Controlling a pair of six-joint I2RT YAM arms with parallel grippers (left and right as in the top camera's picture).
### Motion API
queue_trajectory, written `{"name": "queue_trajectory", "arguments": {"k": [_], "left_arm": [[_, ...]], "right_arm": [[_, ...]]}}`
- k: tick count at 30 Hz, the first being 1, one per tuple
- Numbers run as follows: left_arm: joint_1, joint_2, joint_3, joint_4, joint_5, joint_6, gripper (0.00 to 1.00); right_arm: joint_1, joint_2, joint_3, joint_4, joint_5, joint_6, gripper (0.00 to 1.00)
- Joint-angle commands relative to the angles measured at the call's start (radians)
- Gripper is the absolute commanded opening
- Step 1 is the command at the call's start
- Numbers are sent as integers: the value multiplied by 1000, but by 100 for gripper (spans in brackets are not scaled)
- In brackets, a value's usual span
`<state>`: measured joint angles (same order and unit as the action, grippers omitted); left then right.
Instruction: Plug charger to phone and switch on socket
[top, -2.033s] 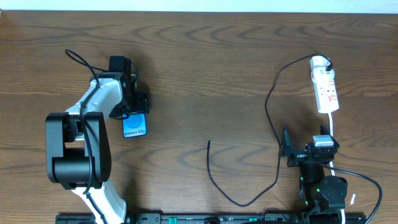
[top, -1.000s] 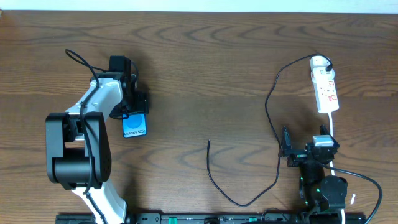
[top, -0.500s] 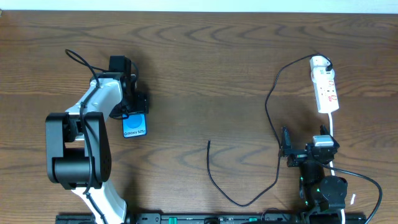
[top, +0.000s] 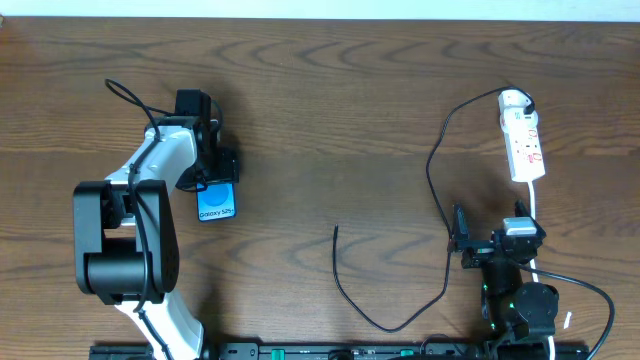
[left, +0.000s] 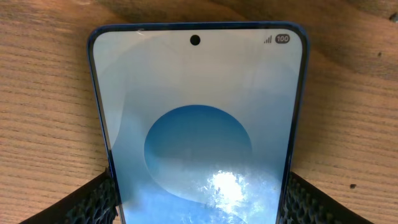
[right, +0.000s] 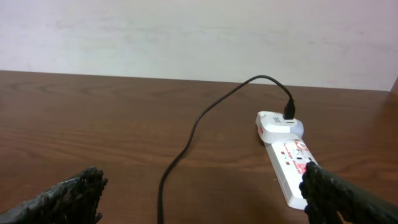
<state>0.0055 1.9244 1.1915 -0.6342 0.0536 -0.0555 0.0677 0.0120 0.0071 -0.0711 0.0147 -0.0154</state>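
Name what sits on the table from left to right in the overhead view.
left arm base → phone → charger tip → socket

From my remote station, a dark brown wood-grain surface (top: 330, 120) fills the overhead view, its grain running side to side. In the right wrist view a plain, pale wall (right: 186, 31) rises behind the far edge. Soft, even light falls on the wood, which reads a lighter tan under the left wrist camera. A black rail (top: 300, 352) lines the near edge.
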Motion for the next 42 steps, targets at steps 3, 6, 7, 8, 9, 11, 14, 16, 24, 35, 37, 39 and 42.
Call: {"name": "queue_trajectory", "arguments": {"k": [3, 6, 7, 8, 9, 11, 14, 16, 24, 35, 37, 39, 42], "left_arm": [[3, -20, -11, 3, -13, -2, 15], [3, -35, -11, 3, -13, -2, 13], [3, -39, -11, 3, -13, -2, 13], [3, -43, -11, 3, -13, -2, 13], [3, -47, -11, 3, -13, -2, 13], [3, -55, -11, 3, -13, -2, 10], [3, -71, -11, 1, -13, -2, 8], [3, -81, -11, 0, -13, -2, 8], [3, -119, -11, 0, -13, -2, 7], [3, -122, -11, -11, -13, -2, 8], [3, -122, -11, -11, -13, -2, 8], [3, -122, -11, -11, -13, -2, 7], [3, -122, -11, -11, -13, -2, 7]], "right_arm": [[2, -6, -2, -4, -6, -4, 99], [2, -6, -2, -4, -6, -4, 99], [2, -6, -2, -4, -6, -4, 99], [2, -6, -2, -4, -6, -4, 99], [2, -6, -2, -4, -6, -4, 99], [2, -6, -2, -4, -6, -4, 99], [2, -6, -2, -4, -6, -4, 99], [2, -6, -2, -4, -6, -4, 99], [2, -6, -2, -4, -6, -4, 99], [2, -6, -2, -4, -6, -4, 99], [2, -6, -2, -4, -6, -4, 99], [2, -6, -2, -4, -6, -4, 99], [2, -6, -2, -4, -6, -4, 99]]}}
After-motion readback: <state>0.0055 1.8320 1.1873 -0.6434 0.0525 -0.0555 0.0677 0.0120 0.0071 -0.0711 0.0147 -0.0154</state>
